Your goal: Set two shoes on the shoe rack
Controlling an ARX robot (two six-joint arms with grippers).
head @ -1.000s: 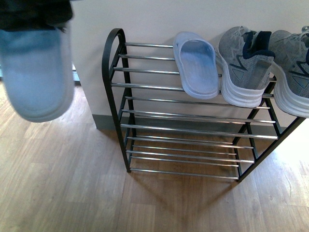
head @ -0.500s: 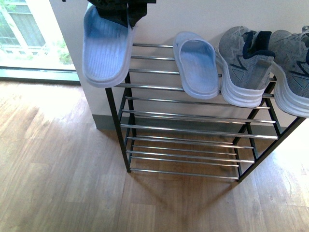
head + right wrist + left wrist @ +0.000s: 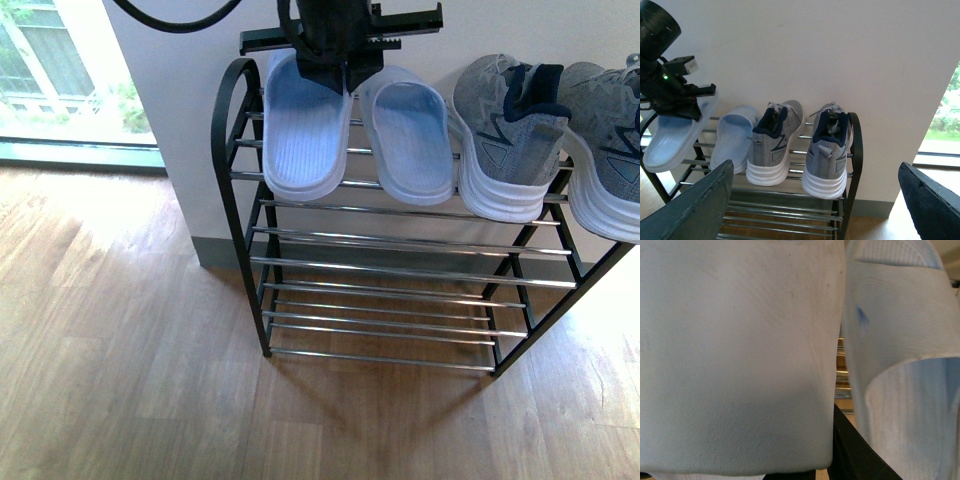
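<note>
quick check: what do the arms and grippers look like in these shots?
Left gripper: all black, wide flat crossbar, a looping black cable behind it. The right wrist view shows a round black wrist housing, a small green light and a white tag on it. Right gripper: two broad, dark blue-black jaws with smooth tapered tips.

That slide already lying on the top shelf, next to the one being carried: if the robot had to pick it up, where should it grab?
Probably the strap band over the toe end. The resting slide lies sole down, heel toward the room, and its arched band stands up off the footbed, so one finger could slip under it from above. The held slide in the left gripper crowds one side and a grey sneaker the other.
</note>
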